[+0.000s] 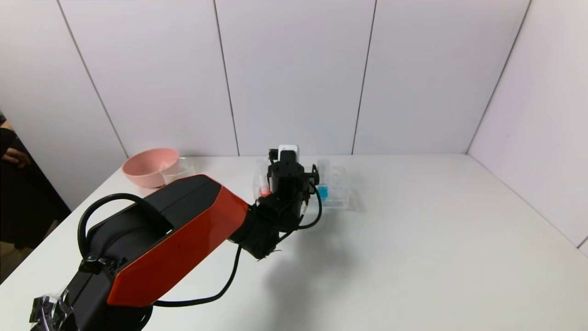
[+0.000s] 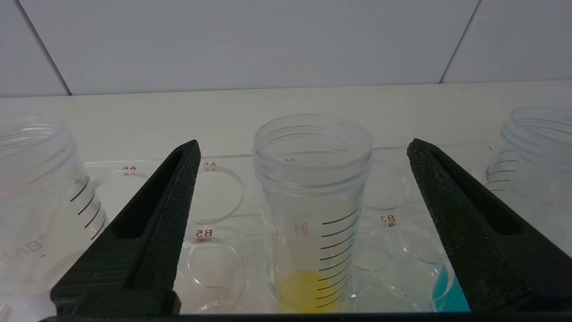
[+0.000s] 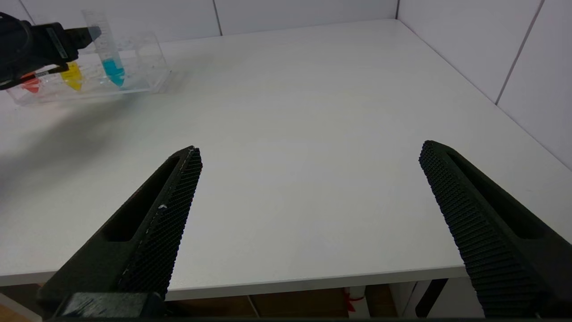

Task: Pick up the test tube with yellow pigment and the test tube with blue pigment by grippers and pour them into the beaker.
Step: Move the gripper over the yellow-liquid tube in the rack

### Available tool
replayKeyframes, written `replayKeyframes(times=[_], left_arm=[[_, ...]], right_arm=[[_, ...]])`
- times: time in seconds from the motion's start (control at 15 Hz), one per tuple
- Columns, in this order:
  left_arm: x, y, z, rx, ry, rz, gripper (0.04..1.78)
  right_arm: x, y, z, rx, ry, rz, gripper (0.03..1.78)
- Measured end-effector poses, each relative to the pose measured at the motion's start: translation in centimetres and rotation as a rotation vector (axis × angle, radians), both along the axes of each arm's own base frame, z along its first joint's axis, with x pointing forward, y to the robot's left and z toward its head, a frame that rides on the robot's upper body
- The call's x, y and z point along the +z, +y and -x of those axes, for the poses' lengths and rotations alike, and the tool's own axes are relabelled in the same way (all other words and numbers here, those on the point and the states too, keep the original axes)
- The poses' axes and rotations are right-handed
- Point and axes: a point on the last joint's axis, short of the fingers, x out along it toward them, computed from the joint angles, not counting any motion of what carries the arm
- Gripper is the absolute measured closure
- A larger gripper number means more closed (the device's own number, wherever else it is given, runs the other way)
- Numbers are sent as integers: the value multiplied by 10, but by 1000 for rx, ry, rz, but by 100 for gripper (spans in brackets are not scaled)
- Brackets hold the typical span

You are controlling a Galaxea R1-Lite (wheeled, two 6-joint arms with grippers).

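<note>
Toward the far edge of the table (image 1: 413,239), about midway along it, the rack (image 1: 337,193) holds three tubes in a row: the red tube (image 1: 263,189) on the left, the yellow tube (image 2: 313,214) in the middle, the blue tube (image 1: 324,191) on the right. The left gripper (image 2: 304,179) hangs at the rack with its jaws spread wide, one finger on each side of the yellow tube and neither pad touching it. The tube stands upright in its hole, a little yellow liquid at its bottom.

Risks, as I judge them:
- The outer faces of the wide fingers sit near the red and blue tubes; closing off-centre or drifting sideways could knock a neighbour or shove the rack.
- A grip taken high, near the threaded rim, on smooth clear plastic may let the tube slip or swing when lifted.
- A lift that is not straight up could drag the rack along by the tube.
- The beaker (image 1: 177,169) stands well apart, near the far left corner, just beside the pink bowl (image 1: 149,166); tilting during that carry could spill, and a poor aim could pour into the bowl.

The right gripper (image 3: 308,188) waits over the near right edge, jaws spread, holding nothing.
</note>
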Motion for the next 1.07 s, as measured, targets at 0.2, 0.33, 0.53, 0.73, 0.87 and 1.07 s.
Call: replayKeyframes(times=[0.2,0.33,0.53,0.73,0.87,1.07], left_arm=[[-4,-1,-1,0,4,-3,19],[-7,-1,-2,0,11,-9,26],[-10,-1,-3,4,19,-14,54],[-12,-2,-3,-3,23,-14,101],[-14,-4,-2,-10,26,-15,127],[-15,-4,-1,-10,28,-18,128]], right_arm=[[0,0,0,0,0,0,4],[0,0,0,0,0,0,4],[0,0,0,0,0,0,4],[0,0,0,0,0,0,4],[0,0,0,0,0,0,4],[0,0,0,0,0,0,4]])
